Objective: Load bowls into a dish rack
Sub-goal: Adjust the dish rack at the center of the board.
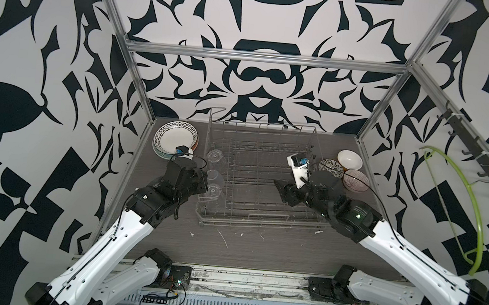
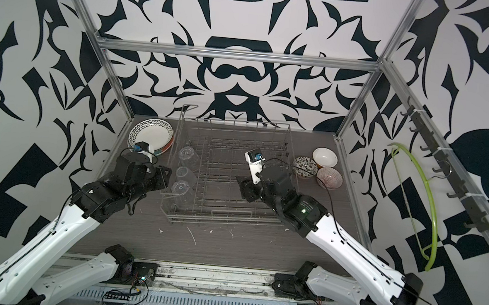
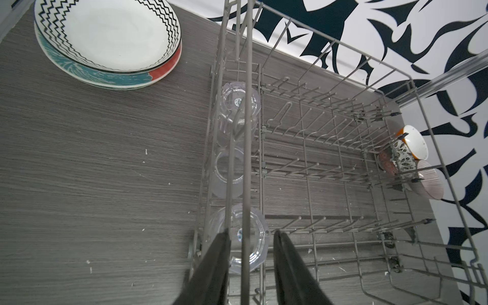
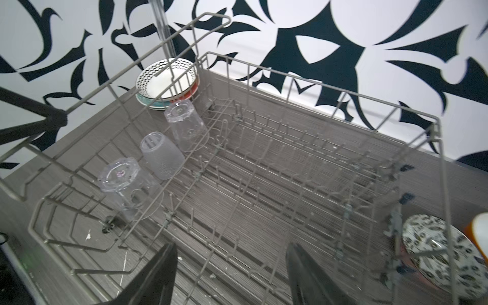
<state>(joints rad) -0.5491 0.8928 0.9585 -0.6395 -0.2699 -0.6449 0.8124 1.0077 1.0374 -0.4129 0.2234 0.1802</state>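
There were 3 bowls: orange bowl [image 1: 349, 159], floral bowl [image 1: 329, 167], striped bowl [image 1: 356, 179]. Dish rack [image 1: 261, 222]: 1. Clear glasses: 3, i.e. far glass [image 4: 184, 124], mid glass [image 4: 161, 154], near glass [image 4: 124, 179]. Plates made 1 stack w/ at least 2, zigzag plate [image 1: 174, 136] + teal-red plate [image 3: 105, 76]; couldn't tell if more. Grippers: 2, left gripper [image 3: 250, 235] & right gripper [image 4: 232, 248]. Green hanger [image 1: 480, 240]: 1.

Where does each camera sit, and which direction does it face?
Top views: high above the arm bases, facing down and forward at the rack; left arm and right arm show.
Left wrist: above the rack's side wall, facing down at the glasses; left end effector shows.
Right wrist: over the rack, facing across it; right end effector shows.
Shared: both wrist views catch the plates.
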